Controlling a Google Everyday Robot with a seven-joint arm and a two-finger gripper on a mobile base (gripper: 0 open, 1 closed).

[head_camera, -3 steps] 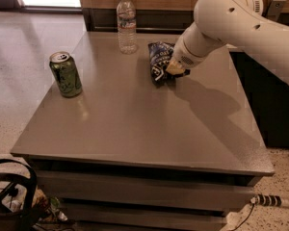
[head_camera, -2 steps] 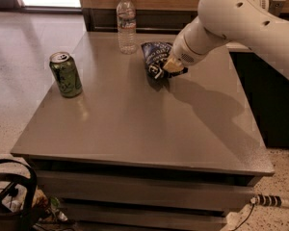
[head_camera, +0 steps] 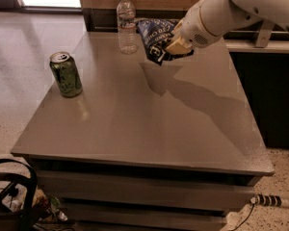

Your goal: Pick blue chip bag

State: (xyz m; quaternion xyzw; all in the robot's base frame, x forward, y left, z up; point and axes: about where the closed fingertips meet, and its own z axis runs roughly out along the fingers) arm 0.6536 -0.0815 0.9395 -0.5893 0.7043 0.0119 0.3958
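Gripper (head_camera: 177, 44) pinched on the blue chip bag (head_camera: 155, 34), which hangs above the far part of the table (head_camera: 149, 129).
Table top is flat, grey and glossy; the bag's shadow lies on it apart from the bag. Water bottle (head_camera: 126, 24) stands upright near the far edge, just left of the bag. Green can (head_camera: 66, 74) stands upright near the left edge, well apart from both. Centre and near half of the top are open. Speckled floor (head_camera: 19, 52) lies to the left; a dark cabinet (head_camera: 274, 95) stands along the right edge; a black bag (head_camera: 9, 201) sits by the near-left corner.
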